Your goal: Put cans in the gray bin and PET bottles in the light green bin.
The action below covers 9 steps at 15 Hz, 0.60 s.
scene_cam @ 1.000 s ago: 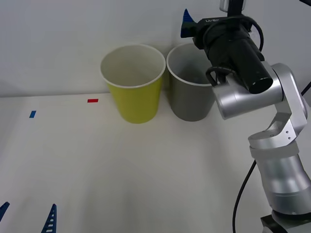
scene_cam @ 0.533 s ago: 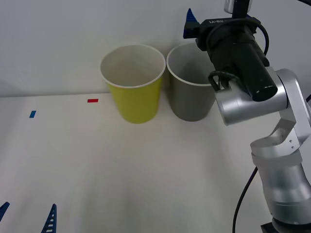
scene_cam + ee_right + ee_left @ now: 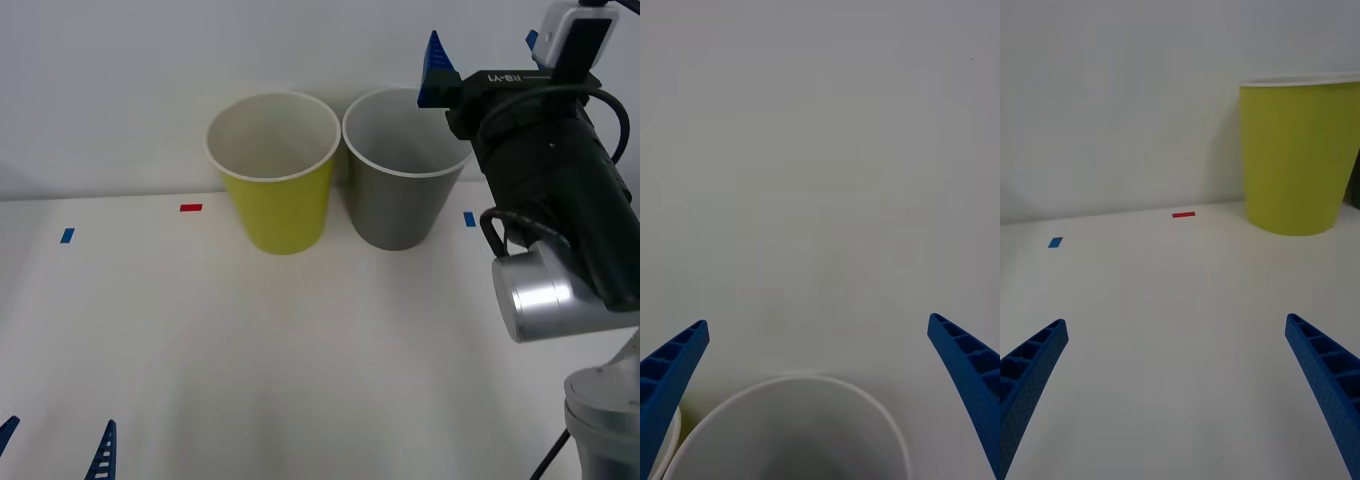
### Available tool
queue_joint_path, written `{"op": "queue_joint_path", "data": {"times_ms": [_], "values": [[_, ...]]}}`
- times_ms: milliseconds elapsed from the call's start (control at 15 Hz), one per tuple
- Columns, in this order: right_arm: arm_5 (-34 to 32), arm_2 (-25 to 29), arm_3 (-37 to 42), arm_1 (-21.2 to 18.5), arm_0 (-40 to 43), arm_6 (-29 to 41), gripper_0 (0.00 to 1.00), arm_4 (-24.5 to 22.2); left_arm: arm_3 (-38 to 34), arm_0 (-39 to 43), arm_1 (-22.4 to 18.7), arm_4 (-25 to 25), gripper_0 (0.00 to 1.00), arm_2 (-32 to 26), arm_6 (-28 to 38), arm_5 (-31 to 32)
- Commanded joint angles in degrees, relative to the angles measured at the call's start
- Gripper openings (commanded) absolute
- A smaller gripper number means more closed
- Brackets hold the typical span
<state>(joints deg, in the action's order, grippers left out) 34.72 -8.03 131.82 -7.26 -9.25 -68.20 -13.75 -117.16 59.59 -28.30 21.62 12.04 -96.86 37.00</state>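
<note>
The light green bin (image 3: 272, 190) and the gray bin (image 3: 398, 195) stand side by side at the back of the table, both upright with pale insides. My right gripper (image 3: 485, 55) is raised just right of the gray bin's mouth, open, with nothing between its fingers. In the right wrist view the gray bin's white rim (image 3: 790, 382) lies below the open right gripper (image 3: 818, 322). My left gripper (image 3: 55, 445) is parked open at the near left edge. From its wrist, the left gripper (image 3: 1176, 322) faces the light green bin (image 3: 1300, 157). The cans and PET bottles are out of view.
A red tape mark (image 3: 190, 207) and a blue tape mark (image 3: 67, 235) lie on the white table (image 3: 300, 350) left of the bins. Another blue mark (image 3: 468, 218) lies right of the gray bin. A wall stands close behind the bins.
My right arm has swung to the right, from over the gray bin to beside it. Most of the bin's mouth now shows. The left arm has not moved.
</note>
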Motion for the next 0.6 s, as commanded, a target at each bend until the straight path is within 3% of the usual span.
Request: {"op": "queue_joint_path", "data": {"times_ms": [67, 400, 600], "values": [[-0.3, -1.2, 7.1, 0.7, 9.1, -0.5, 1.0, 0.7, 0.0, 0.0, 0.0, 0.0, 1.0, 0.0, 0.0, 0.0], [-5.9, -1.6, 9.9, 1.4, 21.0, -0.4, 1.0, 1.3, 0.0, 0.0, 0.0, 0.0, 1.0, 0.0, 0.0, 0.0], [-9.7, -1.6, 9.9, -0.1, 26.8, 0.0, 1.0, 1.5, 0.0, 0.0, 0.0, 0.0, 1.0, 0.0, 0.0, 0.0]]}}
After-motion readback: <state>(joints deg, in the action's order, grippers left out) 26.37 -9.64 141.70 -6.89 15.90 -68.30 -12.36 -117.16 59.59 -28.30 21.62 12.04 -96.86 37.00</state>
